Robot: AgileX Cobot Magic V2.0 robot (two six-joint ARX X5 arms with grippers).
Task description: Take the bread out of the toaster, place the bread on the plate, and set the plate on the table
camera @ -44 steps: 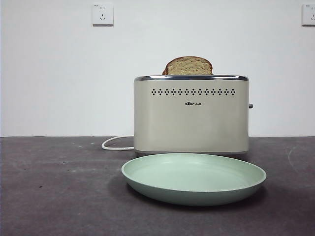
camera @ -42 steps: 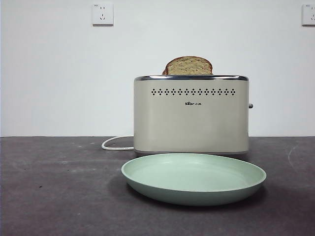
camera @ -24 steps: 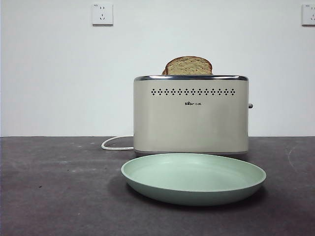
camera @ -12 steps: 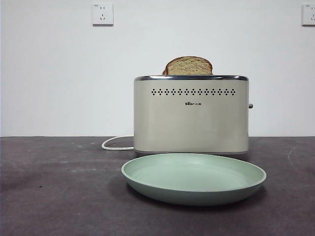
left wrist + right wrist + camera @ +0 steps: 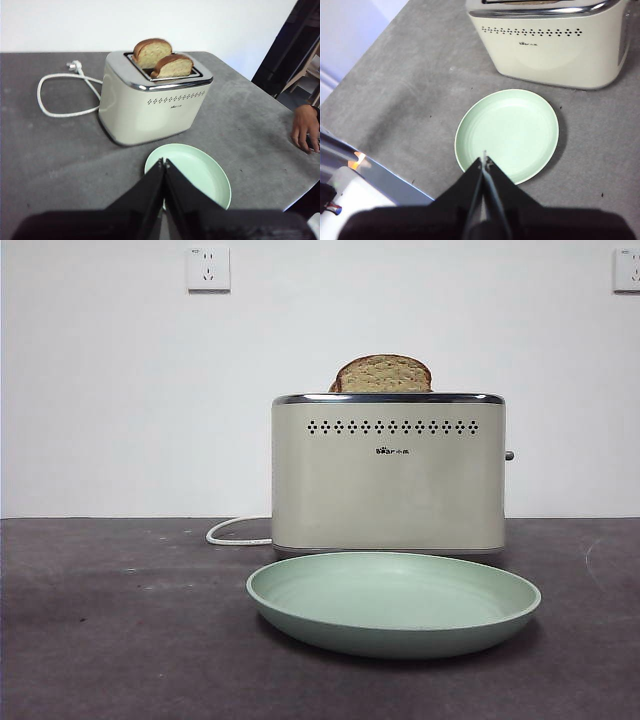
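Bread (image 5: 383, 373) in toaster (image 5: 388, 475)

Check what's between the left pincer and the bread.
In the left wrist view: the plate, then a strip of bare table, then the toaster wall below the bread.

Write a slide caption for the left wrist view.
Two bread slices in the toaster, empty plate in front, left end effector shut above.

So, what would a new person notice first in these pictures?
First, the boxy cream toaster on the dark grey table, with two brown bread slices standing in its slots. Next, the empty round mint-green plate lying just in front of it. Both grippers, left and right, are shut above the plate's near side.
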